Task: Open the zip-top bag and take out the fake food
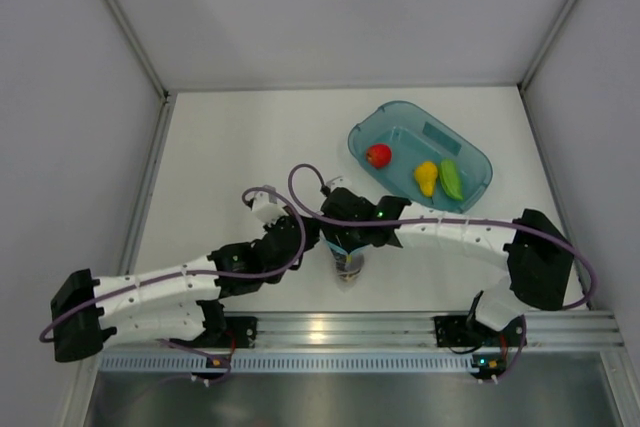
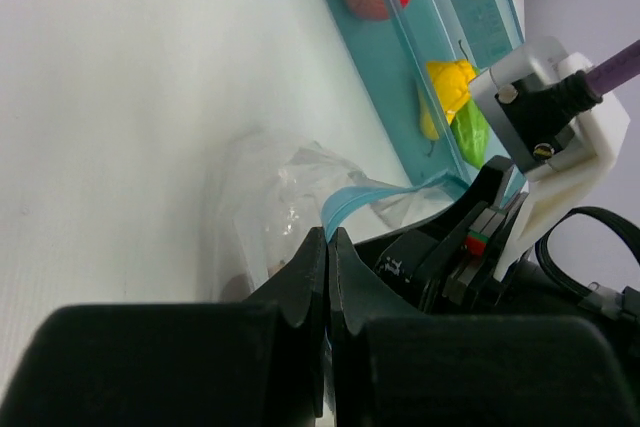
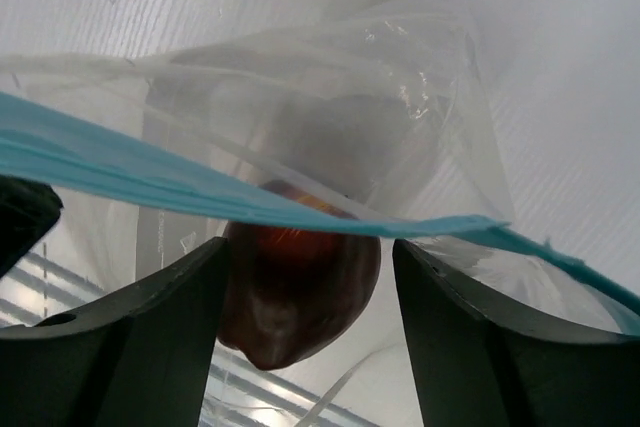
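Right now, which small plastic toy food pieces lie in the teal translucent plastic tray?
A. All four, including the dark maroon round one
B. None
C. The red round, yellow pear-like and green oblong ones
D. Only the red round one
C: the top view shows the red round piece, the yellow pear-like piece and the green oblong piece in the teal translucent tray. The dark maroon round piece is over at the clear crinkly zip-top bag.

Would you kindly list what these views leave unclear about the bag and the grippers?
- Top external: the zip-top bag is largely hidden under the right gripper; its contents are too small to make out.
- Left wrist: the left gripper fingers hide how much bag they pinch.
- Right wrist: it is unclear whether the right gripper touches the maroon piece; the zip strip crosses it.
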Robot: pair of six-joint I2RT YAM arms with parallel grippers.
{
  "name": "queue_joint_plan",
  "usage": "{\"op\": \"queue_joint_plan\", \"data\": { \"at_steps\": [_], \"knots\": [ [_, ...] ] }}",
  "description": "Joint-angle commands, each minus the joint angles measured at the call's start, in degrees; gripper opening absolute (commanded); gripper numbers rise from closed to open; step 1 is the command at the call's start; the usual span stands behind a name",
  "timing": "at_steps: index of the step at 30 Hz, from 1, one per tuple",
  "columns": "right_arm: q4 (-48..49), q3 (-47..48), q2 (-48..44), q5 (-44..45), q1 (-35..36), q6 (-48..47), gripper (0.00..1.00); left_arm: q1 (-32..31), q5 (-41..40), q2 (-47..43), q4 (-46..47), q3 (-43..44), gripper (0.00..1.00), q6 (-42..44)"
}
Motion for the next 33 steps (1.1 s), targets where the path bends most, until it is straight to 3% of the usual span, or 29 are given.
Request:
{"op": "queue_joint_plan", "data": {
  "at_steps": [1,14,25,29,33],
  "knots": [
    [1.0,-1.2,-2.8,-4.0,1.0,0.7,0.69,-1.0,-7.3,1.1,2.4,3.5,0.0,0.4],
    [4.5,-7.1,0.2,-11.8,2.6,2.6,0.76,-3.6,-12.5,4.4,2.3,5.6,0.0,2.3],
    [5.2,-10.7,1.7,-11.1,3.5,3.0,0.81,-4.2,-13.3,5.0,1.0,5.9,0.0,4.1],
    [4.9,-10.7,2.7,-11.0,3.9,2.5,0.9,-4.2,-13.1,5.8,0.8,6.6,0.0,5.3],
    [4.8,-11.0,4.1,-10.5,4.4,2.6,0.9,-4.2,-12.6,6.6,0.6,7.4,0.0,5.6]
  ]
}}
